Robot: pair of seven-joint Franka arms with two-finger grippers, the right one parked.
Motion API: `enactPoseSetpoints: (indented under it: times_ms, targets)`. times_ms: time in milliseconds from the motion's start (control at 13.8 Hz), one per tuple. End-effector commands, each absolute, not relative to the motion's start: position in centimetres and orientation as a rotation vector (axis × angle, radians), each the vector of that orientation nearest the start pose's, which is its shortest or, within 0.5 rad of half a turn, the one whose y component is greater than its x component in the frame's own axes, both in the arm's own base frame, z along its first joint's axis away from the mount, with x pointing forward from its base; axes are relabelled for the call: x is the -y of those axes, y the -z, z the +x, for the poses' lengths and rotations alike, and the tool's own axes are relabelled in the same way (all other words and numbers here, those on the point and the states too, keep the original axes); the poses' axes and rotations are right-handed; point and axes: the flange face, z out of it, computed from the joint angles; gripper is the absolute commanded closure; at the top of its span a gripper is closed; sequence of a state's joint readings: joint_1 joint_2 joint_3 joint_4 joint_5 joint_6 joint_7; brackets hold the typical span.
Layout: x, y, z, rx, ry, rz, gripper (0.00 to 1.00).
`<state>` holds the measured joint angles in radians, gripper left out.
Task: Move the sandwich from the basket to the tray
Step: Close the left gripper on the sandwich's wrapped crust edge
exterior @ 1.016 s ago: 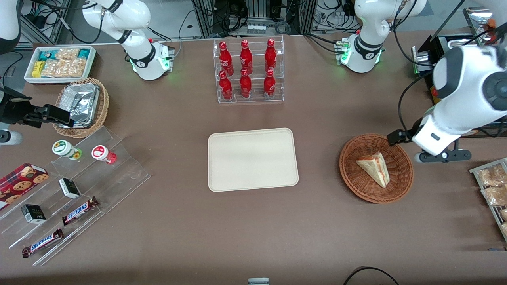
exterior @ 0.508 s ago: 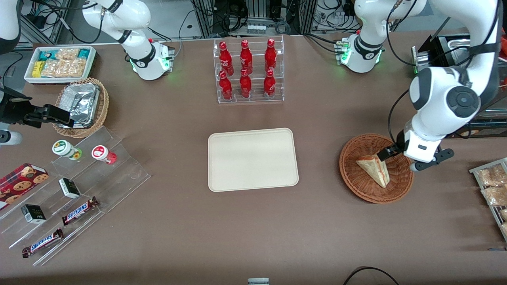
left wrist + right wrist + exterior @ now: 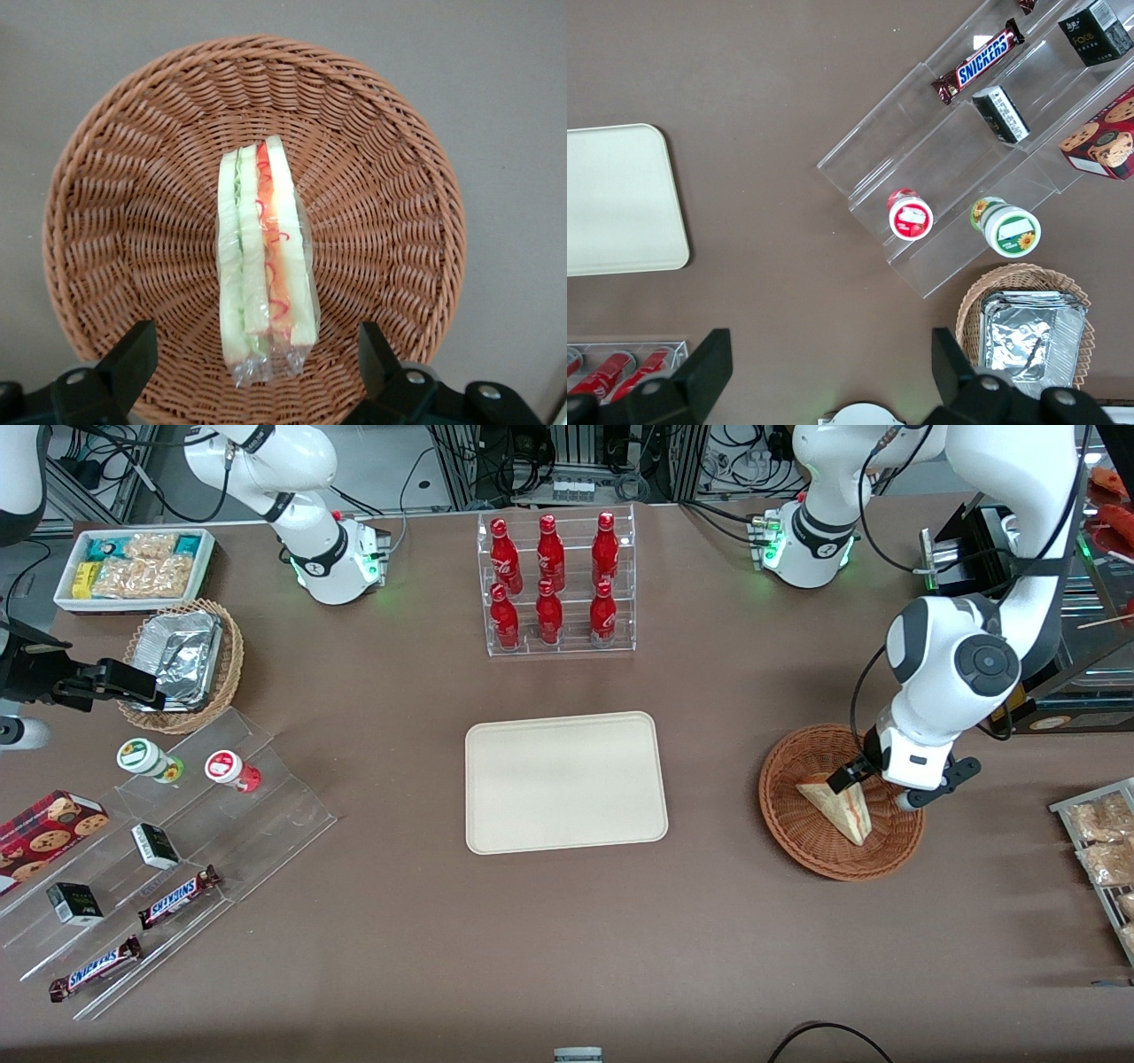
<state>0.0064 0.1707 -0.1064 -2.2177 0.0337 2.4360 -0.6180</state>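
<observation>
The sandwich (image 3: pixel 842 808) lies wrapped in clear film in the reddish-brown basket (image 3: pixel 783 819), toward the working arm's end of the table. My left gripper (image 3: pixel 861 781) hangs open just above the basket, over the sandwich's wide end. In the left wrist view the sandwich (image 3: pixel 264 266) stands on edge in the basket (image 3: pixel 106 221), showing green and red-orange filling. The gripper (image 3: pixel 254 370) straddles its wrapped end with both fingers well apart and not touching it. The cream tray (image 3: pixel 565 782) lies empty at the table's middle and also shows in the right wrist view (image 3: pixel 611 199).
A clear rack of red bottles (image 3: pixel 556 584) stands farther from the front camera than the tray. A tan basket with foil (image 3: pixel 182 664), a white snack bin (image 3: pixel 133 567) and acrylic steps with snacks (image 3: pixel 177 850) are at the parked arm's end. A snack rack (image 3: pixel 1103 850) is beside the basket.
The left arm has come straight down over the basket. The gripper now hangs open above the sandwich, which has not moved.
</observation>
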Motion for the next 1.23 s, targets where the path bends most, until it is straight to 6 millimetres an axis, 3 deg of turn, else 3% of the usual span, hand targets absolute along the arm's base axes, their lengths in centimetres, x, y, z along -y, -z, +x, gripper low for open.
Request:
enactPoseSetpoints:
  times_ms: [0,363,435,508,581,726,798,1016,1161]
  targets:
    - [5.7,-28.9,55.0,0.79,0.083,-3.048,0.0]
    - [5.7,-26.6,55.0,0.797,0.06,-3.048,0.0]
    - [5.7,-26.4,55.0,0.795,0.062,-3.048,0.04]
    - [5.7,-26.2,55.0,0.795,0.06,-3.048,0.19]
    - [5.6,-26.1,54.9,0.797,0.055,-3.047,0.47]
    - [5.5,-25.8,54.9,0.796,0.048,-3.045,0.91]
    - [5.6,-25.8,54.9,0.782,0.051,-3.045,1.0]
    - [5.6,-27.1,55.3,0.761,0.086,-3.042,1.0]
    - [5.8,-29.4,55.4,0.753,0.13,-3.047,1.0]
